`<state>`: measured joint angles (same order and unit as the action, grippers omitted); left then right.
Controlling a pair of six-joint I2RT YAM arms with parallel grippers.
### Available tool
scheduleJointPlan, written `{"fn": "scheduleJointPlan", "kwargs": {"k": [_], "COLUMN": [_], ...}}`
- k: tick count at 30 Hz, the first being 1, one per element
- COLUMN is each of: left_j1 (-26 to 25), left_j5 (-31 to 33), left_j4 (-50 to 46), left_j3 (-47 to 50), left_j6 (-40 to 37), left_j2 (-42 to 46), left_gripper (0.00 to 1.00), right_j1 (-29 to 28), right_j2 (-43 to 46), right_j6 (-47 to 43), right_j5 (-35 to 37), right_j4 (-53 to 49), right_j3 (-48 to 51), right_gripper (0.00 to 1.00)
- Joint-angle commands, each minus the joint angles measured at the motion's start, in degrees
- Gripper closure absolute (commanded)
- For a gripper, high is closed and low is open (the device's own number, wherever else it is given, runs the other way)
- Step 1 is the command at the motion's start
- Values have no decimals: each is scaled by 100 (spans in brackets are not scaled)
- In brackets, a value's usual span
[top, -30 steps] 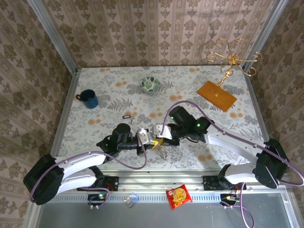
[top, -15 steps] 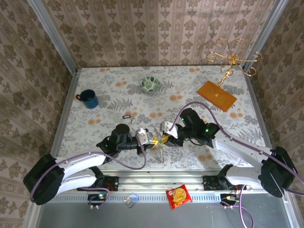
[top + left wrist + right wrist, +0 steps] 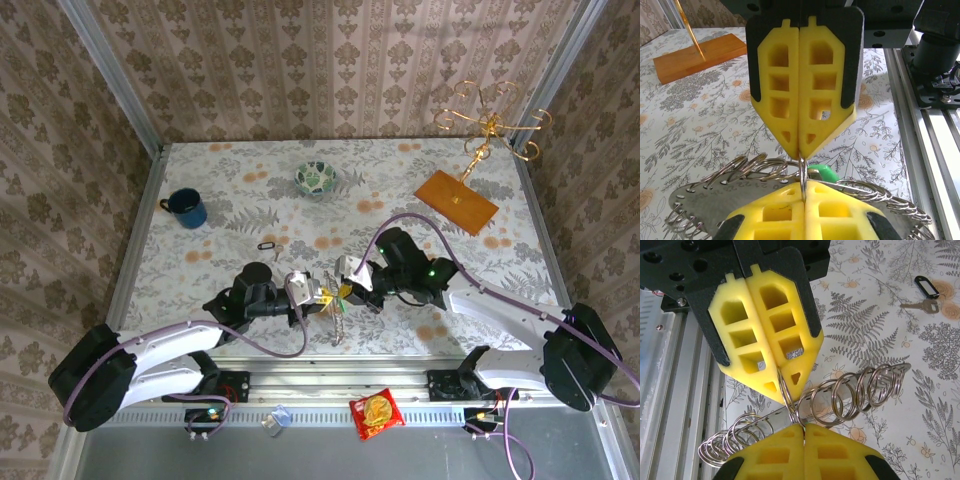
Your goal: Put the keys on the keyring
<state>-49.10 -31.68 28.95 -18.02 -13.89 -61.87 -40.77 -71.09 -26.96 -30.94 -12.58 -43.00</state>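
Observation:
Both grippers meet nose to nose above the table's near middle. My left gripper [image 3: 318, 297] [image 3: 805, 186] and my right gripper [image 3: 349, 284] [image 3: 804, 428] are each shut on the same keyring [image 3: 804, 167] [image 3: 788, 397], a small silver split ring. The ring sits on a metal strip [image 3: 700, 202] [image 3: 850, 385] that carries several more rings and hangs between the yellow fingertips. A green key head [image 3: 834, 174] peeks out just behind the ring. Another small key [image 3: 283, 240] [image 3: 921, 305] lies on the table next to a black tag [image 3: 926, 286].
A blue mug [image 3: 187, 208] stands at the left and a patterned bowl [image 3: 317, 178] at the back middle. A gold stand on a wooden base [image 3: 457, 200] is at the back right. A metal rail [image 3: 330, 380] runs along the near edge, with a snack packet [image 3: 376, 412] below it.
The right arm drew back to the right, then edged in again. Its jaws, apart before, have closed on the ring. The left gripper has kept its hold and place.

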Motion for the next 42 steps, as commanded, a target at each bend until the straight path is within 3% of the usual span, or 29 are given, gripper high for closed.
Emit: {"fn": "scheduleJointPlan", "kwargs": {"k": [1, 7, 14, 26, 33, 38, 42], "left_j1": [-33, -38, -38, -38, -38, -38, -35], "left_j5": [-153, -149, -159, -199, -224, -159, 35], "left_j4": [507, 586, 628, 758, 795, 800, 715], "left_j3": [5, 11, 49, 36, 44, 45, 77], "left_j6": [101, 110, 139, 202, 229, 256, 282], "left_j2": [-5, -71, -80, -159, -176, -190, -73], "left_gripper": [100, 100, 100, 100, 100, 100, 81], "right_j1": [-10, -9, 34, -44, -103, -119, -117], "right_j2": [-201, -176, 490, 267, 72, 7, 62], "right_j6": [-41, -48, 90, 92, 127, 144, -91], "right_j5": [-98, -40, -69, -324, -292, -331, -174], "right_j4": [-84, -213, 321, 555, 754, 754, 408], "right_j3": [-141, -209, 238, 179, 135, 89, -16], "right_gripper": [98, 96, 75, 73, 77, 90, 100]}}
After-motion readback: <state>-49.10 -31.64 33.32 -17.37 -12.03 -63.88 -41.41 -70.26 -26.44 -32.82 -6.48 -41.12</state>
